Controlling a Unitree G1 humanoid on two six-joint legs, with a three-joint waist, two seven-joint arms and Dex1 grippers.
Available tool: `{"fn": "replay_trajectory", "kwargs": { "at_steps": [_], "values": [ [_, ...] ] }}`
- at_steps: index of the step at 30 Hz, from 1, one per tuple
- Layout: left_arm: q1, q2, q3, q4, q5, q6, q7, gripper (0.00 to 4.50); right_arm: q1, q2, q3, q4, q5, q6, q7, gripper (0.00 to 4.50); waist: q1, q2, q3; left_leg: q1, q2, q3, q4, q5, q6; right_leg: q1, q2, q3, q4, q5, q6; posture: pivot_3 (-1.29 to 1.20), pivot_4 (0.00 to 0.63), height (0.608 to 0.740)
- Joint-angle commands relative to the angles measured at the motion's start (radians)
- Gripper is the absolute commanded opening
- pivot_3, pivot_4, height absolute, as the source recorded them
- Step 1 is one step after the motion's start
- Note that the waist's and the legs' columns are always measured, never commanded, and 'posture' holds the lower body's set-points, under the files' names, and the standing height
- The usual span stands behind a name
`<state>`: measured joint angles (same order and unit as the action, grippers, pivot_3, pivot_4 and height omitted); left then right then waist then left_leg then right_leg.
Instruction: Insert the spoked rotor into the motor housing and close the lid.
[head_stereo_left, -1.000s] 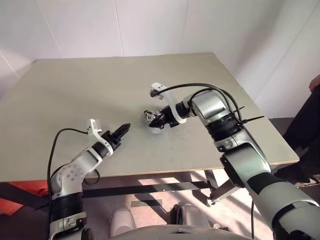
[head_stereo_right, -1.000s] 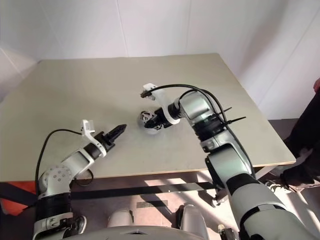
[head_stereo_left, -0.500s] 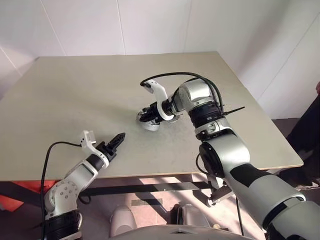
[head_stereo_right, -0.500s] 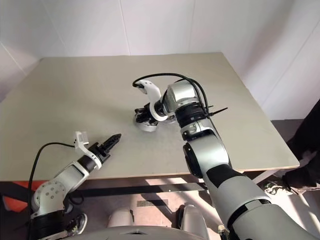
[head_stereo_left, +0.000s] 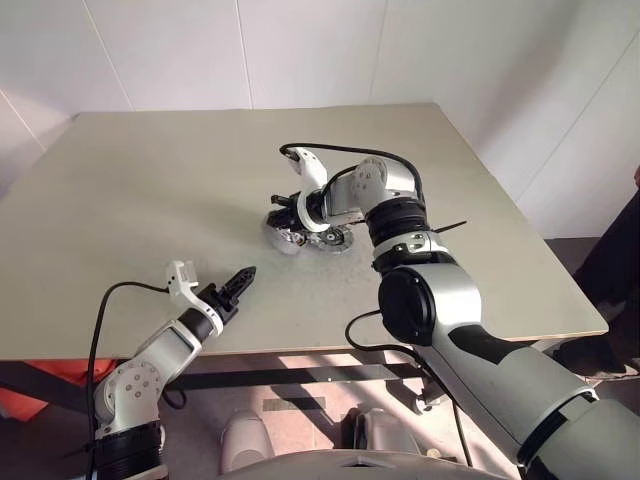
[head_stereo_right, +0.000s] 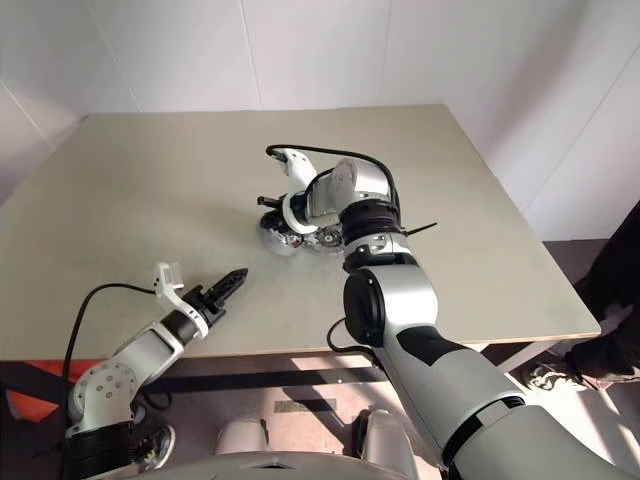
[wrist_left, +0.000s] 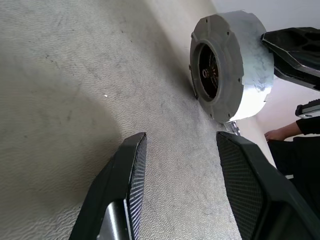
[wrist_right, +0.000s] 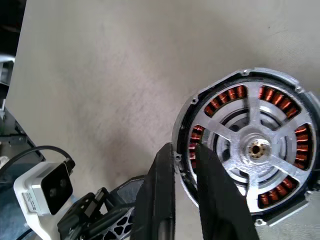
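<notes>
A Unitree G1 works at a motor assembly near the middle of a pale beige counter (head_stereo_left: 150, 180). The motor housing (wrist_right: 250, 150), a round grey metal cup ringed inside with copper-red windings, is tipped up off the counter with a pale grey spoked disc seated across its mouth. Whether that disc is the lid or the spoked rotor cannot be settled from these pictures, and a second round part lying just beside the housing is too small to name. By that reading, at least one part has gone in; the closing of the housing may be done or may still be owed.

The right gripper (wrist_right: 186, 165) sits at the housing's rim, one finger outside the wall and one inside over the windings, the jaws a narrow way apart around the rim; a firm pinch cannot be confirmed. The left gripper (head_stereo_left: 240, 280) hangs low over bare counter nearer the robot, well apart from the parts, its jaws parted and holding nothing.

White panelled walls back the counter, and sunlight falls on the floor beneath it. A person's dark sleeve (head_stereo_left: 618, 260) shows at the right edge.
</notes>
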<state>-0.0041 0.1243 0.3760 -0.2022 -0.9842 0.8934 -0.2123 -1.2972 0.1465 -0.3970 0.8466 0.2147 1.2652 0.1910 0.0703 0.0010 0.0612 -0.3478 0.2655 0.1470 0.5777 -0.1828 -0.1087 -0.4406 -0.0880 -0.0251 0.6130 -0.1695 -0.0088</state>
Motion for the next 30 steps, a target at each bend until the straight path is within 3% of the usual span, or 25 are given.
{"fn": "replay_trajectory", "kwargs": {
  "at_steps": [1, 2, 10, 14, 17, 24, 30],
  "values": [
    [-0.03, 0.019, -0.003, -0.006, -0.019, -0.006, -0.01, 2.34, -0.051, 0.01, 0.014, -0.051, 0.051, -0.001, -0.006, 2.02, 0.0, 0.0, 0.0, 0.0, 0.0, 0.0, 0.0, 0.0, 0.0, 0.0, 0.0, 0.0, 0.0, 0.0, 0.0, 0.0, 0.0, 0.74],
    [-0.034, 0.023, -0.005, -0.001, -0.018, -0.005, -0.012, 2.34, -0.055, 0.008, 0.014, -0.054, 0.059, 0.004, -0.007, 2.29, 0.0, 0.0, 0.0, 0.0, 0.0, 0.0, 0.0, 0.0, 0.0, 0.0, 0.0, 0.0, 0.0, 0.0, 0.0, 0.0, 0.0, 0.74],
    [-0.112, 0.05, -0.028, 0.054, -0.008, 0.001, -0.022, 2.34, -0.035, -0.06, 0.097, -0.18, 0.127, -0.04, 0.125, 2.29, 0.004, 0.0, 0.0, 0.0, 0.0, 0.0, 0.0, 0.001, -0.002, 0.0, 0.0, 0.0, 0.001, 0.0, 0.0, 0.0, 0.0, 0.74],
    [-0.211, 0.043, -0.039, 0.112, -0.033, 0.025, -0.02, 2.34, 0.097, -0.161, 0.238, -0.351, 0.13, -0.121, 0.289, 2.29, 0.023, -0.001, -0.001, 0.001, 0.0, -0.001, 0.001, 0.002, -0.002, 0.003, 0.0, 0.0, 0.0, 0.0, 0.0, 0.0, 0.0, 0.74],
    [-0.309, 0.01, -0.007, 0.175, -0.118, 0.074, 0.014, 2.34, 0.192, -0.223, 0.258, -0.443, 0.123, -0.121, 0.28, 2.29, 0.035, -0.002, -0.001, 0.003, 0.0, -0.001, 0.001, 0.002, -0.003, 0.006, -0.001, 0.001, 0.0, 0.001, -0.001, 0.0, 0.0, 0.74],
    [-0.486, -0.008, -0.059, 0.374, -0.042, 0.064, -0.008, 2.34, 0.432, -0.327, 0.329, -0.679, 0.089, -0.176, 0.247, 2.29, 0.029, -0.002, -0.001, 0.001, -0.003, 0.0, 0.001, 0.003, -0.003, 0.006, -0.002, 0.001, 0.002, 0.001, -0.001, 0.0, 0.0, 0.74],
    [-0.595, -0.02, -0.043, 0.589, 0.056, 0.011, 0.029, 0.35, 0.508, -0.358, 0.252, -0.754, 0.107, -0.107, 0.166, 2.32, 0.028, -0.002, -0.001, 0.002, -0.004, 0.0, 0.002, 0.003, -0.003, 0.005, -0.003, 0.002, 0.003, 0.002, 0.0, 0.0, 0.0, 0.74]
  ]
}}
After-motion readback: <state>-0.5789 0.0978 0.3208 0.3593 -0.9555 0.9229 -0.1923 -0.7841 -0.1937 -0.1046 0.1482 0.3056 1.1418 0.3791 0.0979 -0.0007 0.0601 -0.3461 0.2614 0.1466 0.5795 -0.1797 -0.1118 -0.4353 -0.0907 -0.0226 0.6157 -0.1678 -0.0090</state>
